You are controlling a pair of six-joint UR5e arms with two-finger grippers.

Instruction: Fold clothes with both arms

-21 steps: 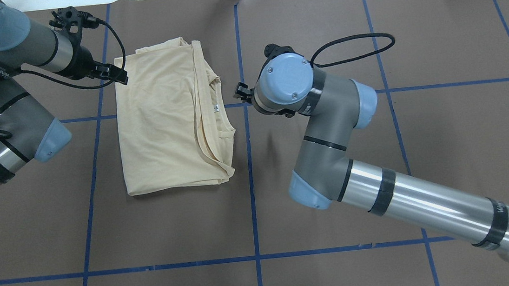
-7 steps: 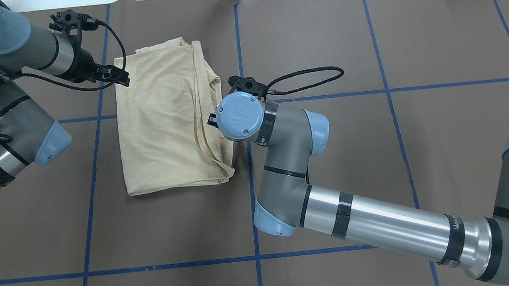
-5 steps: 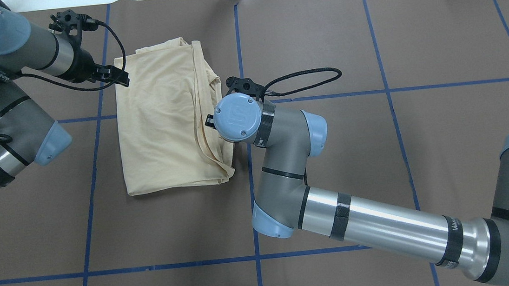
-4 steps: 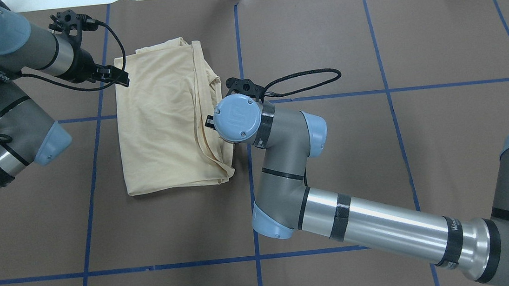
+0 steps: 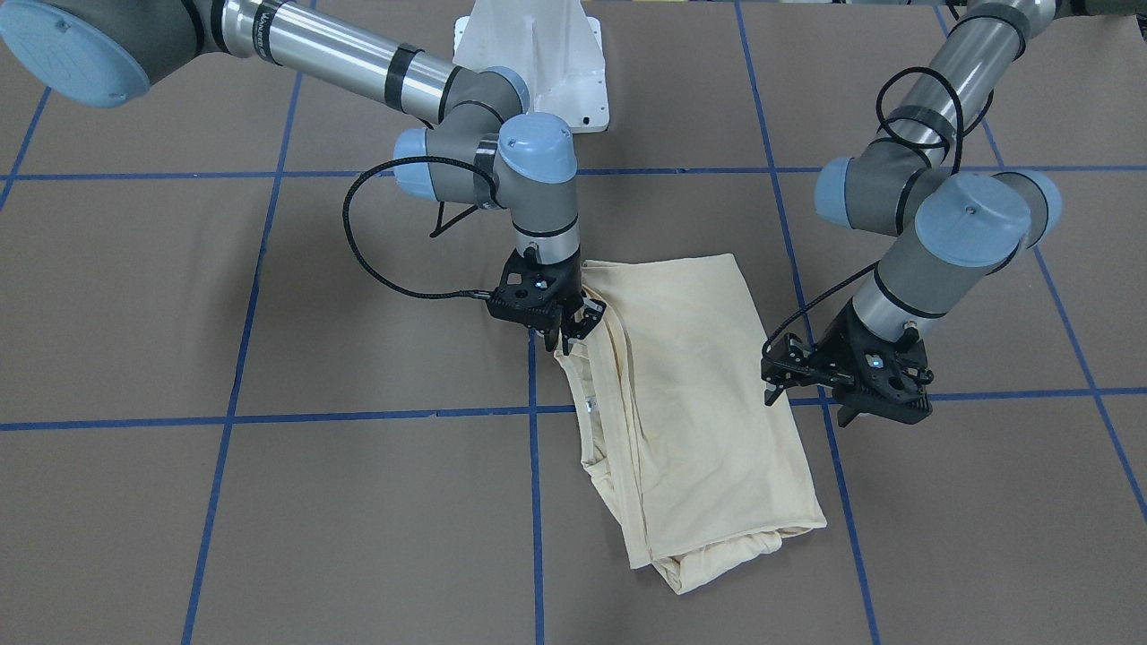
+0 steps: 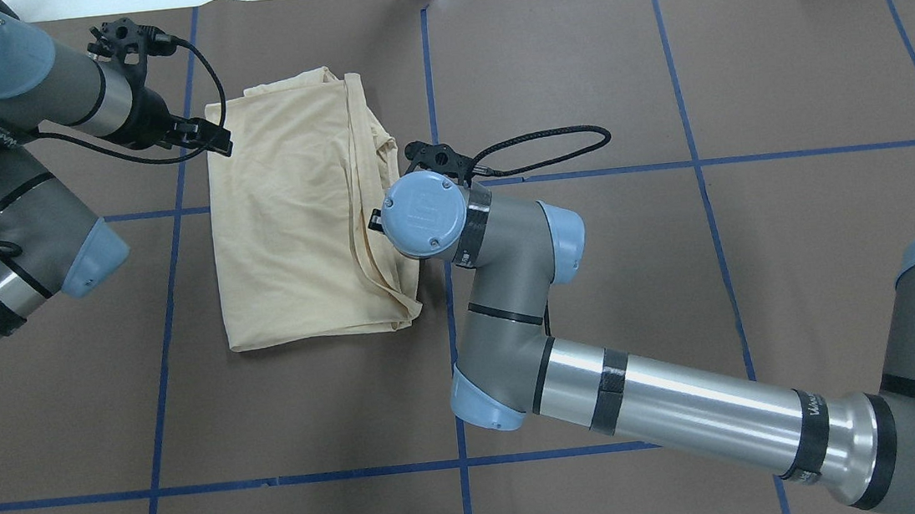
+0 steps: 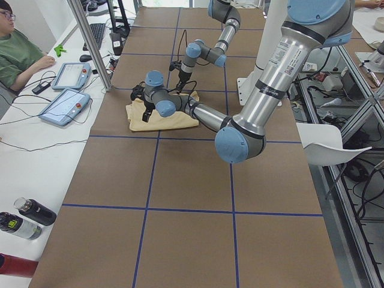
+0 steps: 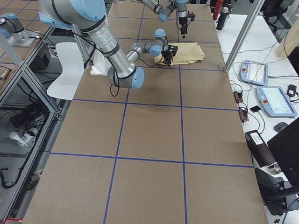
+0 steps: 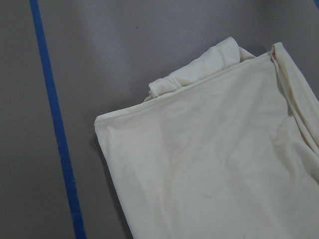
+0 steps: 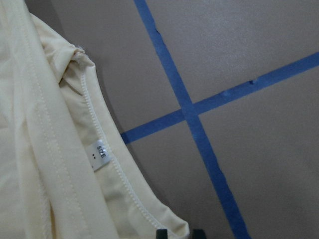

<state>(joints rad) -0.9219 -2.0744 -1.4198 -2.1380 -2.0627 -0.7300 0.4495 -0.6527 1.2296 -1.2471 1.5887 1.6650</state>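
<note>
The pale cream-yellow T-shirt (image 6: 295,222) lies folded into a long rectangle on the brown table, print hidden. Its neck edge with the small white label (image 10: 101,155) faces my right arm. My right gripper (image 5: 567,333) is down at that neck edge, a little to the robot side of the fold's middle. Its fingertips (image 10: 162,233) stand close together on the collar hem. In the overhead view its own wrist (image 6: 424,214) hides it. My left gripper (image 5: 847,408) hangs open and empty just off the opposite long edge, near the far corner (image 9: 102,122). It touches nothing.
Blue tape lines (image 6: 428,83) mark a grid on the table. The white pedestal base (image 5: 533,54) stands at the robot side. An operator (image 7: 18,54), tablets (image 7: 72,75) and bottles (image 7: 27,219) are on the side bench beyond the table.
My right arm swung in from right of the shirt and came down onto its neck edge; over the last second it only crept slightly. My left arm and the shirt stayed still.
</note>
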